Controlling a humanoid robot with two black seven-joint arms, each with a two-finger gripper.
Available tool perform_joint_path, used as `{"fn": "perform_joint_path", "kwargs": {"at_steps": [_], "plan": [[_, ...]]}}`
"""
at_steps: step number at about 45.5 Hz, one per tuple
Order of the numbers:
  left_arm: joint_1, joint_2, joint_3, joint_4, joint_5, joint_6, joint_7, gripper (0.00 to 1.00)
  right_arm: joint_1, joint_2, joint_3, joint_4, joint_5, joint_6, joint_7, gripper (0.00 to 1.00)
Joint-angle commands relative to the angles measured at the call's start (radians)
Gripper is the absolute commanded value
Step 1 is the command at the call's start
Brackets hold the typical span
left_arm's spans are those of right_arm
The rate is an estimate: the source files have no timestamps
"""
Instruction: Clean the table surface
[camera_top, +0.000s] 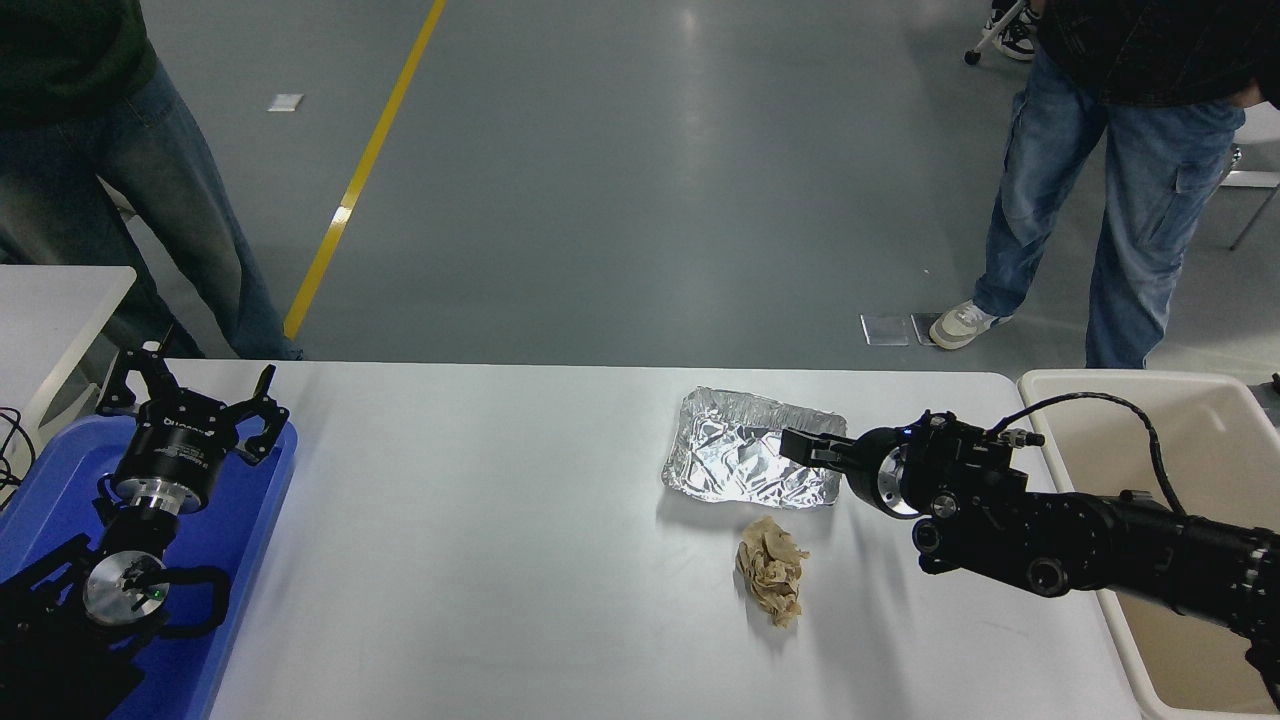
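The white table surface (480, 520) spans most of the head view. On it lie a crinkled silver foil tray (740, 462) and, just in front of it, a crumpled brown paper wad (772, 572). My right gripper (805, 447) reaches in from the right and sits at the foil tray's right rim, pointing left; its black tip overlaps the rim, and I cannot tell whether it touches the foil. My left gripper (190, 398) is parked at the lower left over a blue tray, open and empty.
A blue plastic tray (245, 520) sits at the table's left end under the left arm. A beige bin (1130, 400) stands off the table's right end. A smaller white table (50, 300) is at the left edge. One person (160, 190) stands far left, another (1100, 180) far right.
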Motion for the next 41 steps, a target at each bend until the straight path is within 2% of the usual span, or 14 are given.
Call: {"fn": "perform_joint_path", "kwargs": {"at_steps": [1,30,41], "plan": [[0.0,0.0,0.0,0.001,0.0,0.0,0.0,1.0,-0.004,0.067,-0.037,-0.105,0.002,-0.037,0.0,0.98],[0.0,0.0,0.0,0.001,0.0,0.0,0.0,1.0,-0.059,0.088,-0.078,-0.181,0.002,-0.12,0.001,1.0],[0.0,0.0,0.0,0.001,0.0,0.0,0.0,1.0,-0.069,0.09,-0.092,-0.186,0.002,-0.138,0.006,0.98]]}}
